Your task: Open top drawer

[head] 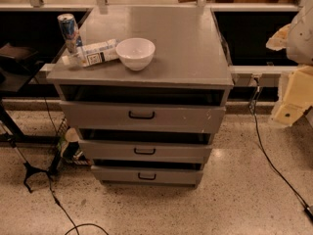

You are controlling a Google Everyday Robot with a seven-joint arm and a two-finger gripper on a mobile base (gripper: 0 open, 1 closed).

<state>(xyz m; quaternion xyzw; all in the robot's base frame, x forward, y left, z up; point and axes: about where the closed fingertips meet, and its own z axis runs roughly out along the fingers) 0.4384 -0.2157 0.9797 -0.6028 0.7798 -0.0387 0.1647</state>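
Observation:
A grey metal cabinet (pixel 161 38) stands in the middle of the camera view with three drawers. The top drawer (pixel 98 115) is the widest and tallest, with a black handle (pixel 142 115) centred on its front. It stands pulled out a little, with a dark gap above its front. The two narrower drawers (pixel 112 151) (pixel 117 175) below it also stick out slightly. My gripper (pixel 289 106), cream-coloured, is at the right edge of the view, to the right of the cabinet and apart from the drawer and its handle.
On the cabinet top stand a drink can (pixel 68 31), a white bottle lying on its side (pixel 95 53) and a white bowl (pixel 135 53). A black stand and cables (pixel 29 170) are at the left on the floor, and a cable (pixel 274 165) runs at the right.

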